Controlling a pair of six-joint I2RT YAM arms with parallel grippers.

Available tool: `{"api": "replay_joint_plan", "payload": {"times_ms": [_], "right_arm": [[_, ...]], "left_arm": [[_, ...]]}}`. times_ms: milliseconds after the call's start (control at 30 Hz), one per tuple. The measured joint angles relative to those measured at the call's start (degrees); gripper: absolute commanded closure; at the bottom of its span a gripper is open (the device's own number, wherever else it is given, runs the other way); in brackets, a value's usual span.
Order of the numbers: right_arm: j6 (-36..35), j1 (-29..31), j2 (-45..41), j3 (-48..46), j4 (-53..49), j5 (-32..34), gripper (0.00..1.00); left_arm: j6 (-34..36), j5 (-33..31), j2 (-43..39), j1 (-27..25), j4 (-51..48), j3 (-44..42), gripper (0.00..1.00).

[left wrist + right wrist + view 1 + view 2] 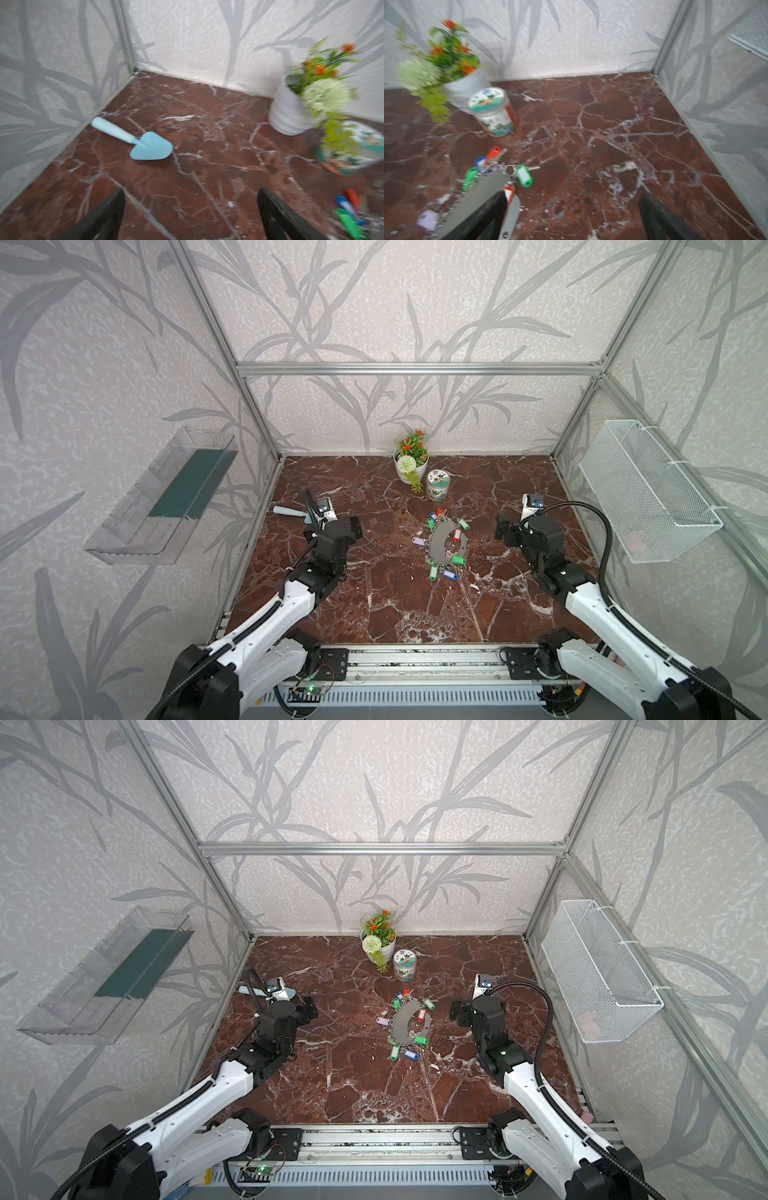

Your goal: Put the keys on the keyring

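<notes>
So, nothing's picked up so far. The left gripper (191, 192) and right gripper (573, 196) both hang wide open and empty, either side of the keyring (436, 547). The lilac-tagged keys (419, 541) lie on the table (374, 605) just beside it, on the left arm's side. Looks like the reach step. Next probably calls for a careful low pinch on that thin tag.

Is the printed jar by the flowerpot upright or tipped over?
Upright: the jar stands on its base beside the flowerpot, with its lid on top.
</notes>
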Motion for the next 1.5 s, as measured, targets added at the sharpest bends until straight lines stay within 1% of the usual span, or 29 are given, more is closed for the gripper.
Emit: {"api": "replay_joint_plan", "payload": {"times_ms": [100, 200, 367, 433, 500, 533, 600, 733, 867, 933, 1000, 1100, 1167, 1233, 1300, 1400, 1500], "right_arm": [[-0.7, -1.1, 2.1, -5.6, 6.0, 4.5, 0.01], [-0.5, -4.2, 5.1, -10.0, 12.9, 7.3, 0.01], [-2.9, -7.0, 14.0, -12.0, 23.4, 10.8, 0.01], [-3.1, -7.8, 17.1, -12.0, 27.3, 10.9, 0.01], [-3.3, -9.3, 18.8, -12.4, 31.4, 10.1, 0.01], [-3.3, -9.9, 19.4, -12.6, 33.3, 9.7, 0.01], [-3.3, -10.8, 20.5, -12.6, 36.0, 9.1, 0.01], [-2.5, -12.9, 22.3, -12.6, 38.8, 6.9, 0.01], [-2.7, -14.5, 28.8, -12.7, 46.1, 2.8, 0.01], [-3.1, -14.6, 29.5, -12.9, 47.3, 0.8, 0.01], [-3.8, -14.6, 29.9, -13.0, 49.4, -0.8, 0.01], [-4.3, -14.6, 30.1, -12.9, 50.6, -2.5, 0.01], [-4.5, -14.6, 30.2, -12.9, 50.8, -3.1, 0.01], [-5.3, -14.6, 30.4, -12.7, 50.8, -4.7, 0.0], [-7.2, -14.5, 32.3, -10.5, 49.0, -9.0, 0.01], [-9.6, -12.7, 36.9, -7.3, 49.9, -11.1, 0.01], [-10.7, -11.7, 37.3, -7.2, 49.3, -12.6, 0.01]], "left_arm": [[2.9, -6.1, 5.7, 1.9, 3.8, 0.1, 0.01], [5.9, -9.0, 10.9, 4.2, 8.2, 0.0, 0.01], [12.9, -8.5, 17.4, 8.3, 20.4, -0.3, 0.01], [15.9, -6.7, 19.3, 9.6, 25.7, -1.3, 0.01], [18.6, -4.7, 19.8, 10.7, 29.0, -2.6, 0.01], [19.3, -5.0, 20.2, 11.0, 29.4, -2.6, 0.01], [19.4, -6.2, 21.4, 11.5, 30.3, -2.5, 0.01], [20.1, -4.9, 22.6, 11.8, 35.6, -6.8, 0.01], [21.1, -1.0, 28.5, 13.3, 40.7, -7.0, 0.01], [20.5, 1.3, 28.7, 14.8, 41.1, -7.6, 0.01], [18.9, 5.5, 28.3, 18.0, 42.1, -8.2, 0.01], [17.0, 10.4, 29.5, 22.3, 43.7, -8.2, 0.01], [16.0, 12.5, 29.6, 23.5, 43.4, -8.2, 0.01], [15.4, 14.1, 29.7, 23.7, 44.0, -8.2, 0.01], [15.0, 15.3, 29.7, 23.7, 44.5, -8.3, 0.01], [14.8, 16.0, 29.7, 23.6, 44.7, -8.3, 0.01], [14.8, 16.0, 29.7, 23.3, 45.0, -8.3, 0.01]]}}
